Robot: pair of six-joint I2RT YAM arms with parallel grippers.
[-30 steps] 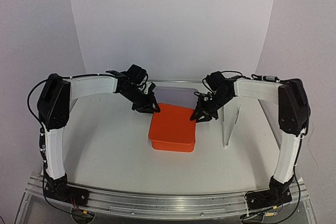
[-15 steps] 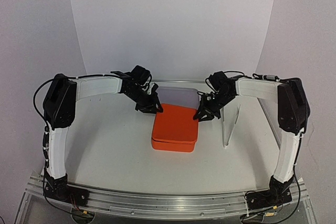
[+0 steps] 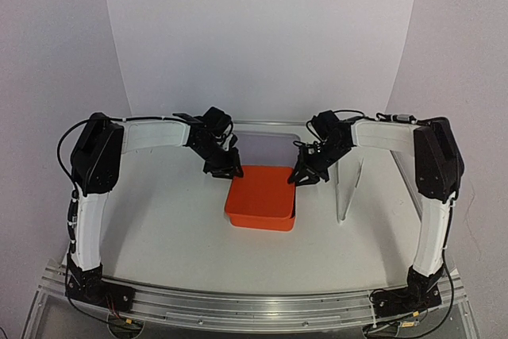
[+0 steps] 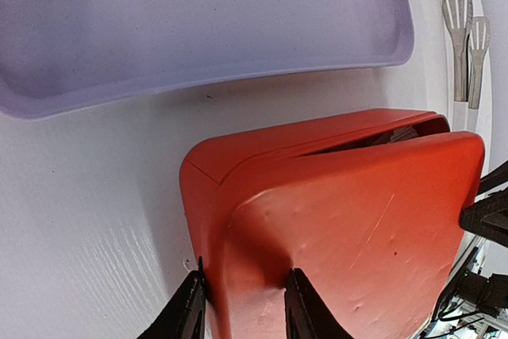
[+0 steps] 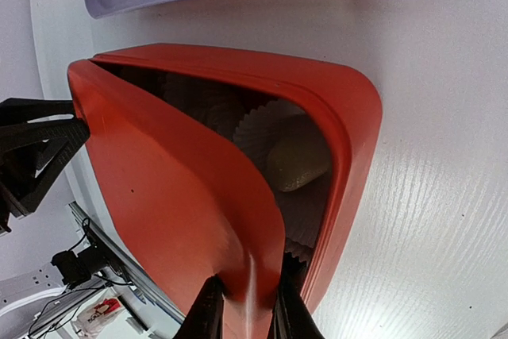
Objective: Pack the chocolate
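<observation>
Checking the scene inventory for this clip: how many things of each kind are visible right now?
orange plastic box base: 1
orange plastic lid: 1
pale lavender tray: 1
translucent slotted tongs: 1 pair
white pleated paper cups: 2 seen
cream-white chocolate lump: 1 seen
Total: 7 visible

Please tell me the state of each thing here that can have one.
Orange box: partly open.
Orange lid: tilted, gap along one side.
Cream-white chocolate: in a paper cup inside.
Left claw: partly open on lid corner.
Right claw: closed on lid edge.
</observation>
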